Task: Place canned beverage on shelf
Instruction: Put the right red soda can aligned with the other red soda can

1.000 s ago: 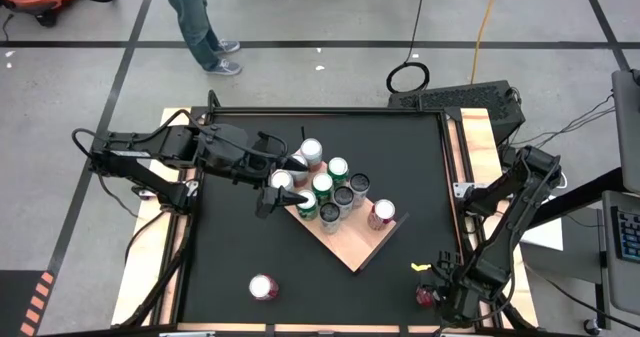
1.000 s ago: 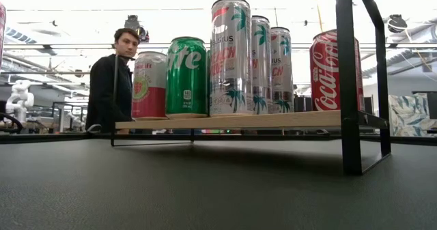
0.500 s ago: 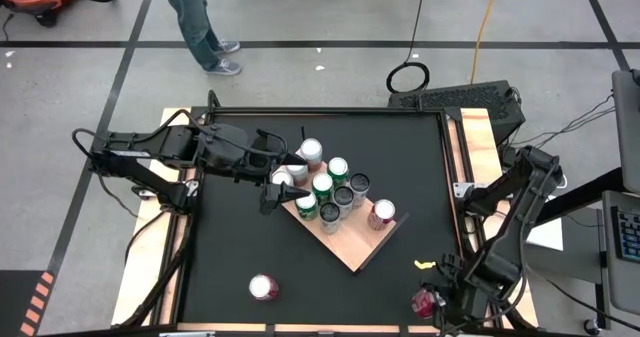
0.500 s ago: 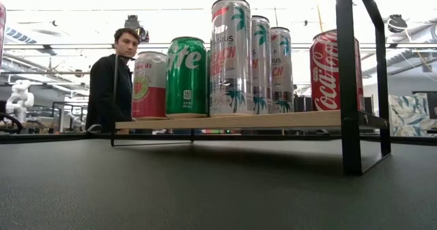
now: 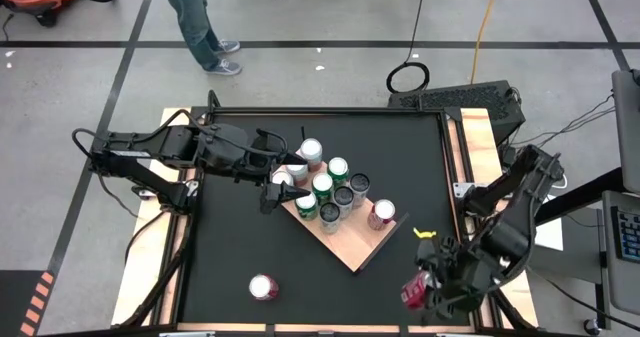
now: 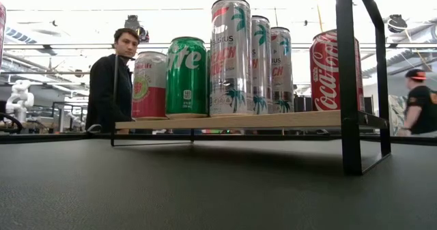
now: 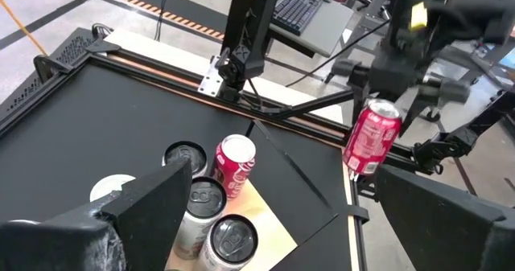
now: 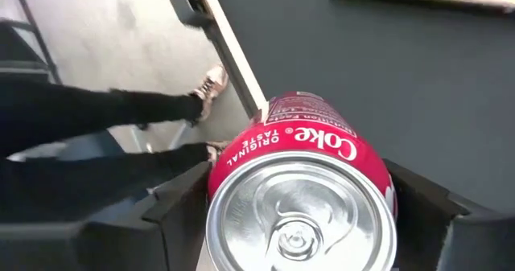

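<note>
The shelf, a tan board on black rods, stands slantwise mid-table and bears several upright cans. The low view shows the same cans in a row on the shelf. My right gripper, above the table's near right corner, is shut on a red Coke can. That can also shows in the left wrist view. My left gripper hovers open over the shelf's left end, with nothing between its fingers. My right gripper pinches the Coke can between its two fingers, one on each side of the side wall. The fingers come from above, slanting down, and grip near the can's top end. The can hangs below them, slightly tilted and clear of the table.
A lone can stands on the black table near its front edge, left of centre. A person's legs show beyond the far edge. In the low view, two people are behind the table.
My right gripper has risen from the table's near right corner, carrying the red can. The can stood on the table before and now hangs clear of it, a little farther toward the table's left. A person has walked into the low view at the right.
</note>
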Controlling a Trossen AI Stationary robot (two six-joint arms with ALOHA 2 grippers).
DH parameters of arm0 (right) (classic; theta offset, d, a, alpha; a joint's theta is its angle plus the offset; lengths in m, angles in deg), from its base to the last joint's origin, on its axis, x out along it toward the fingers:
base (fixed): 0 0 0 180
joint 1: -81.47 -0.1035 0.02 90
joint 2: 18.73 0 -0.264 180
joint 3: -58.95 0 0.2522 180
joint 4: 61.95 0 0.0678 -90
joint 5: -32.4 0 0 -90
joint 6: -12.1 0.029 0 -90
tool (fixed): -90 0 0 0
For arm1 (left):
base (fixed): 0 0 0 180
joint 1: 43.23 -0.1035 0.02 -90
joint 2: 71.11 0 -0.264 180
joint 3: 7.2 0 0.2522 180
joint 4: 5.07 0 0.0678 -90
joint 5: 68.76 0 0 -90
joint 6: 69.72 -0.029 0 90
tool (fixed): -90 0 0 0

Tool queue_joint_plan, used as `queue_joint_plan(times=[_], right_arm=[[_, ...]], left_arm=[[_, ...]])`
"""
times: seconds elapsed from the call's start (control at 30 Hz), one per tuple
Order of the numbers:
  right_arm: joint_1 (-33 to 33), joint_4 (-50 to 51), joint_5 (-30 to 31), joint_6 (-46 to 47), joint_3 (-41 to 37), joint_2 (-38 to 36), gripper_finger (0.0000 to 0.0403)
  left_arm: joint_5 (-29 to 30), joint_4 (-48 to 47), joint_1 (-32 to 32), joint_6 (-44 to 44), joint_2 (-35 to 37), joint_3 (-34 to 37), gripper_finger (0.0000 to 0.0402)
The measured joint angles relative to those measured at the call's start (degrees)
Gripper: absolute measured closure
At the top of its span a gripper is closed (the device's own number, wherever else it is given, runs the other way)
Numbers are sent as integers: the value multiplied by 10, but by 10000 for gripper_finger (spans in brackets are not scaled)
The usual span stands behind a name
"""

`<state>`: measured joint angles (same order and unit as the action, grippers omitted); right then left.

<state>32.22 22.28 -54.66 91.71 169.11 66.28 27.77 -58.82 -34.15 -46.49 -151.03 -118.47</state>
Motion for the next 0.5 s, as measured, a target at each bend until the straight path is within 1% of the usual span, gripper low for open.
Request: queue_joint_plan(times=[0.23, 0.5], right_arm=[[45, 33, 6, -25, 86, 0, 134], [92, 33, 61, -54, 161, -1, 134]], left_arm=[[13, 0, 0, 3, 0, 0, 8], [19, 16, 6, 3, 0, 0, 8]])
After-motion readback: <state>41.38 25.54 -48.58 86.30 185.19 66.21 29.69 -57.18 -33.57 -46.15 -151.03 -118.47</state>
